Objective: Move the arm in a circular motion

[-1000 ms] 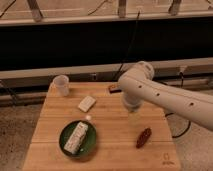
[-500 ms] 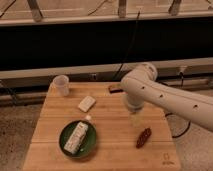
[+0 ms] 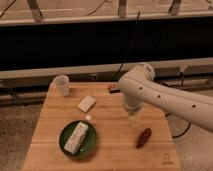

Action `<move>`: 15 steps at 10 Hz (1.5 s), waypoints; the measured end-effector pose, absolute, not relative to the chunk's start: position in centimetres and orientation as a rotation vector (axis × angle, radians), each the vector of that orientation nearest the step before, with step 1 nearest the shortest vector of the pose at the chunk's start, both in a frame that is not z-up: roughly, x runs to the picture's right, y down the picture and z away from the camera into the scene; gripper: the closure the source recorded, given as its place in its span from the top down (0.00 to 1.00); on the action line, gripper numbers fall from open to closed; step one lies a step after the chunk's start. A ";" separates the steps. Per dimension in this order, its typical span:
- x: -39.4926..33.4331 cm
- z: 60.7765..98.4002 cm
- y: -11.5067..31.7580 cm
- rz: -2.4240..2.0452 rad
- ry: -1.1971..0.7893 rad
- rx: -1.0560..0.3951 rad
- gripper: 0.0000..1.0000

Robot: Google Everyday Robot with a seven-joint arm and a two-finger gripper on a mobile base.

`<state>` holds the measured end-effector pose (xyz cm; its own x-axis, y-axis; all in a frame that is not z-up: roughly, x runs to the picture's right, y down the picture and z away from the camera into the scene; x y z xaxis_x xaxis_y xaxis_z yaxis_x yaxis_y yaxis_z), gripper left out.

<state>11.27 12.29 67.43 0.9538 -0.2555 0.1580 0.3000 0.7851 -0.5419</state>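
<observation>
The big glossy white arm reaches in from the right edge over the wooden table. Its bulbous joint hangs above the table's back right. From there a short segment points down to the gripper, which hovers well above the table's middle right. The gripper is clear of a dark red-brown oblong object and holds nothing that I can see.
A white cup stands at the back left. A pale bar lies in front of it, with a small white bit nearby. A green plate at front left holds a white packet. A dark item lies behind the arm.
The arm's lower end with the gripper has barely moved. The objects on the table have not moved.
</observation>
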 end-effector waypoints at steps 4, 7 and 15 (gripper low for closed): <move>10.6 67.1 12.5 -0.335 -0.094 -0.598 0.80; 10.4 66.8 12.7 -0.351 -0.102 -0.600 0.80; 10.0 66.3 12.9 -0.399 -0.121 -0.586 0.80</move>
<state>9.96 12.90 66.28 0.9168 -0.3315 0.2228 0.3994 0.7594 -0.5136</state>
